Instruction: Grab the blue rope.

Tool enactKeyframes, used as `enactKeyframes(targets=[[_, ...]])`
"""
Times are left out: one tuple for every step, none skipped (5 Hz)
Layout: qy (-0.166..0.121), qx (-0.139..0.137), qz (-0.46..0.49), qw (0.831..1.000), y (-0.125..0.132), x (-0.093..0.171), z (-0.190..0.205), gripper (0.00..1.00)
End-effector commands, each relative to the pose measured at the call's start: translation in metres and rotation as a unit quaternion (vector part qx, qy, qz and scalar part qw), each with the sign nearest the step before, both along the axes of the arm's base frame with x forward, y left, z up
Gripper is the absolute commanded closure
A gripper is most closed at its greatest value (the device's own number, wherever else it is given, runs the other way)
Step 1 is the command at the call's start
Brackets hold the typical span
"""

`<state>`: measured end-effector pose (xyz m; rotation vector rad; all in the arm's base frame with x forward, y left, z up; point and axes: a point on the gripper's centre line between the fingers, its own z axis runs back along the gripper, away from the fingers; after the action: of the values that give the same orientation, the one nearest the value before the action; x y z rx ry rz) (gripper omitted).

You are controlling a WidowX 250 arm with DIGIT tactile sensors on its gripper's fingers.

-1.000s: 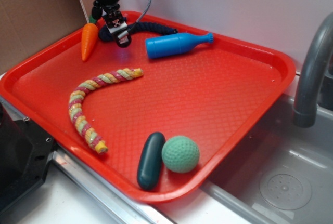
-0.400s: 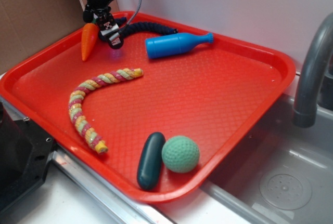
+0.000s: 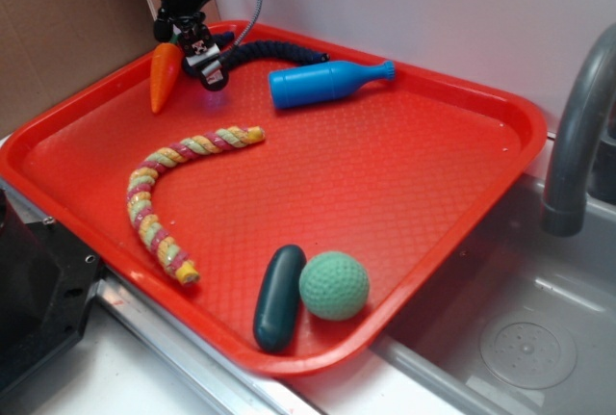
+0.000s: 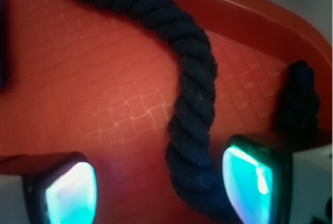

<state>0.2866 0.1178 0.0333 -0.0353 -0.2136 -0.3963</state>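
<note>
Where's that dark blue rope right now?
The dark navy twisted rope lies along the red plastic tray's far rim, behind the bright blue bottle, under the tool.

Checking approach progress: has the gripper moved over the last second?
Yes. The gripper has shifted left and slightly down, now closer to the carrot and farther from the blue bottle, jaws open over the blue rope.

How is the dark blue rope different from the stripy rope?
The blue rope is one dark navy color; the striped rope mixes pink, yellow and green. The blue rope lies at the tray's back edge under the gripper; the striped rope lies near the front left, untouched. Both are twisted and curved.
</note>
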Motion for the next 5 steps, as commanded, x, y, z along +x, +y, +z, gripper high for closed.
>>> enactKeyframes(targets=[[0.004, -0.017, -0.008, 1.0, -0.01, 0.01, -0.013, 0.0], [-0.002, -0.021, -0.006, 1.0, -0.011, 0.007, -0.01, 0.27], [0.001, -0.025, 0.011, 1.0, -0.009, 0.004, -0.012, 1.0], [-0.004, -0.029, 0.01, 1.0, -0.012, -0.002, -0.002, 1.0], [0.001, -0.031, 0.026, 0.999, -0.015, -0.013, 0.013, 1.0]])
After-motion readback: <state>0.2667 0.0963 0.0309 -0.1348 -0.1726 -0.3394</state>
